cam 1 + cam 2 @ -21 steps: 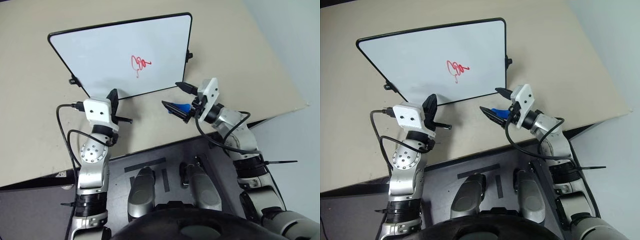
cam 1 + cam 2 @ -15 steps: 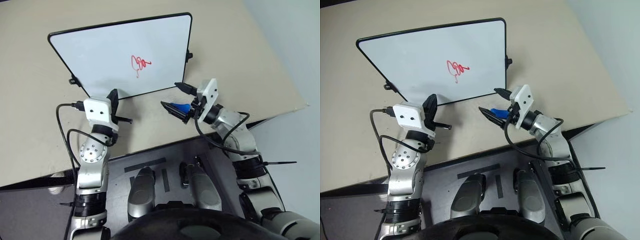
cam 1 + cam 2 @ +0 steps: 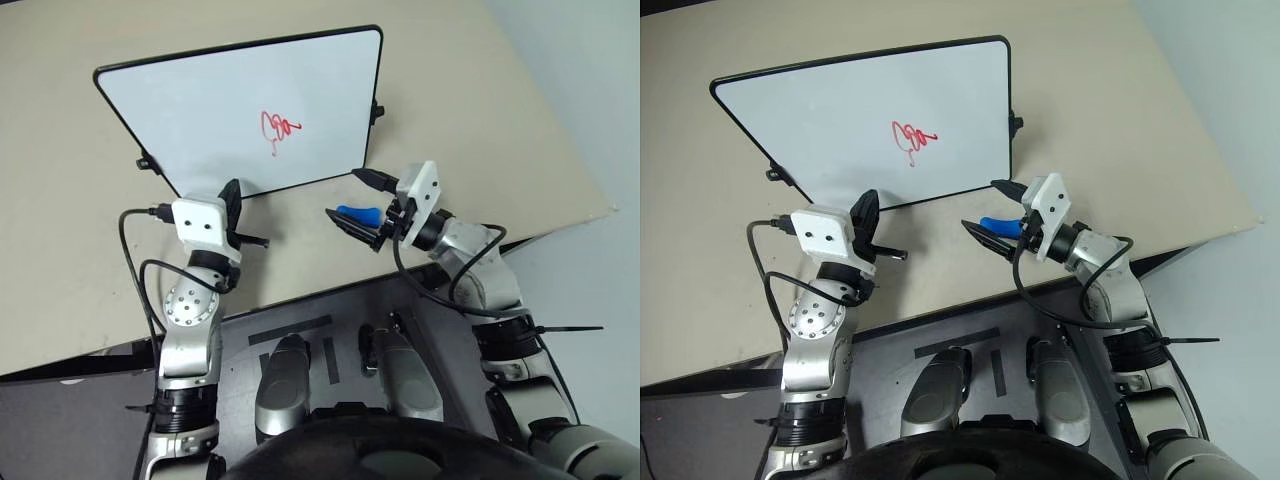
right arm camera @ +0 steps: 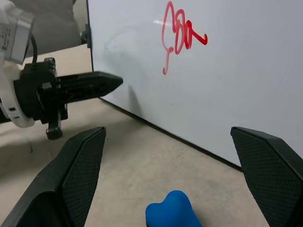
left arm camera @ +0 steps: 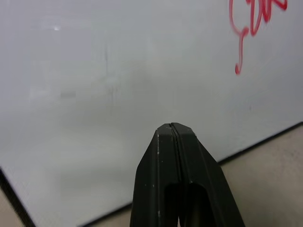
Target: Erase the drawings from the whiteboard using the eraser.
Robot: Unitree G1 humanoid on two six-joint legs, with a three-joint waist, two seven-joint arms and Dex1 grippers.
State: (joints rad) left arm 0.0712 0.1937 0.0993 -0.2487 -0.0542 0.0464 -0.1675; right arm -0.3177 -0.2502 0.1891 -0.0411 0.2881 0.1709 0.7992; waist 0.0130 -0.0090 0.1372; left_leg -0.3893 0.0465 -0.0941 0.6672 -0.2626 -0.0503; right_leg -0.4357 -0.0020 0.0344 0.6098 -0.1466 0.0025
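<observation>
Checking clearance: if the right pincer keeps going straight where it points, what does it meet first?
Probably the eraser, lying between its open fingers; beyond that, likely the whiteboard edge, though depth is unclear.

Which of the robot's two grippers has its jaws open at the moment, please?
The right gripper, jaws spread wide around the blue eraser; the left gripper is shut near the whiteboard.

A beige table [image 3: 480,130] carries the whiteboard [image 3: 200,110], which stands on it (red drawings [image 3: 279,127] near its middle). The blue eraser [image 3: 356,214] rests on the tabletop just beside the board's near corner.
</observation>
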